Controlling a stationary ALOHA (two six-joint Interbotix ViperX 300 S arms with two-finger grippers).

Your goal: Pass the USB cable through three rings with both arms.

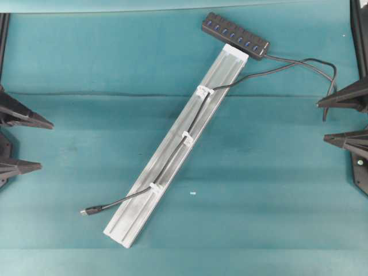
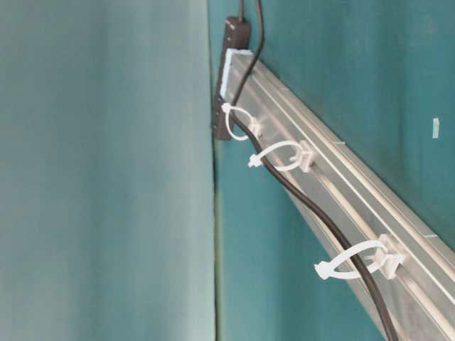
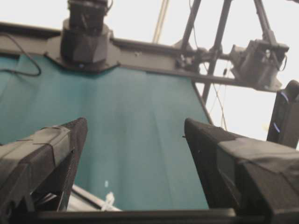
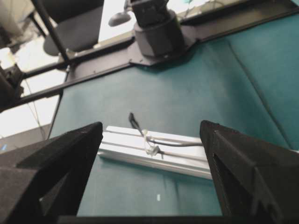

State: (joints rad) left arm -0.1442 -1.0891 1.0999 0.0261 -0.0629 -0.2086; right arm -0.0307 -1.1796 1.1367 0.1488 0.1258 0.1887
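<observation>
The USB cable (image 1: 196,115) runs from the hub, loops out to the right, then lies along the silver rail (image 1: 214,75). It passes through all three rings (image 1: 203,90) (image 1: 187,138) (image 1: 155,187). Its plug (image 1: 86,211) rests on the cloth left of the rail's lower end. In the table-level view the cable (image 2: 313,213) threads each white loop (image 2: 238,121) (image 2: 281,155) (image 2: 352,261). My left gripper (image 1: 46,145) (image 3: 135,123) stands open at the left edge, holding nothing. The right gripper (image 1: 321,121) (image 4: 150,126) is open at the right edge, facing the rail's near ring (image 4: 152,148).
A black multi-port hub (image 1: 234,35) lies at the rail's top end. A tiny white scrap (image 1: 193,194) sits on the teal cloth right of the rail. The cable's loop (image 1: 330,77) lies close to the right gripper's upper finger.
</observation>
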